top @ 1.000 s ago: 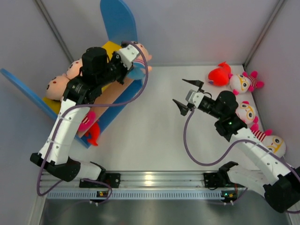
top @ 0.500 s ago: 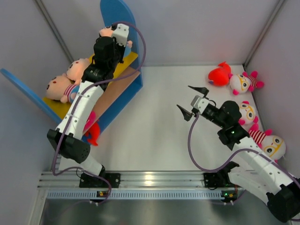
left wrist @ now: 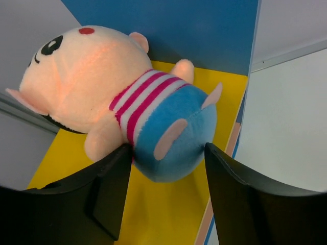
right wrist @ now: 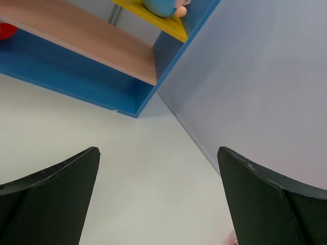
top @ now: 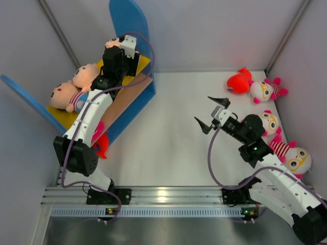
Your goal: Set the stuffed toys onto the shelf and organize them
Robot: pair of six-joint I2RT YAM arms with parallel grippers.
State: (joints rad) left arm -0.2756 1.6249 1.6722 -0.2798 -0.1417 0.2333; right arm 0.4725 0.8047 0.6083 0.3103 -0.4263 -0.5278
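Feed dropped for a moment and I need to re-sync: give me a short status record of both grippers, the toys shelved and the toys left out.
left gripper: fingers either side of the blue pants of the held-side doll, which lies on the yellow upper board; grip unclear
right gripper: open, empty, above the table
also on upper board: two peach-faced dolls
lower in shelf: low red toy, partly hidden by arm
left on table, right side: red plush, three white-faced dolls

White table (top: pixel 168 148), grey walls (top: pixel 214 30), apparently metal rail (top: pixel 168 196).
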